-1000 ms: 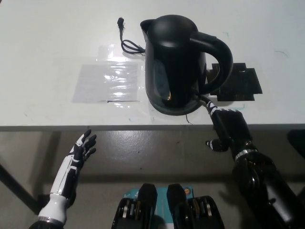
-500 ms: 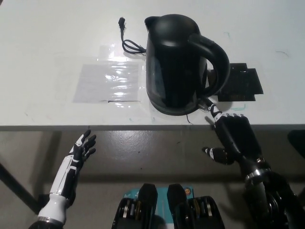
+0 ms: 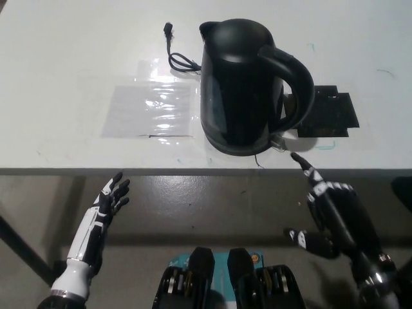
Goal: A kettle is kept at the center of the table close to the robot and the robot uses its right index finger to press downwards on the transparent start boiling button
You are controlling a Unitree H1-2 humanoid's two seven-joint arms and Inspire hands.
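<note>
A black electric kettle (image 3: 243,84) stands near the table's front edge, its handle (image 3: 294,80) pointing right. The small transparent button (image 3: 278,143) sits at the handle's base. My black right hand (image 3: 331,209) hangs in front and to the right of it, off the table edge, with one finger stretched out toward the button and a short gap between them. It holds nothing. My white left hand (image 3: 109,201) rests open at the lower left, below the table edge.
The kettle's black cord and plug (image 3: 175,51) lie behind it on the white table (image 3: 64,77). A clear plastic sheet (image 3: 151,106) is taped to the left of the kettle, and a black patch (image 3: 331,114) lies to its right.
My right hand has drawn back, up and to the right, away from the kettle's base where its fingertip touched the button. The left hand stays put.
</note>
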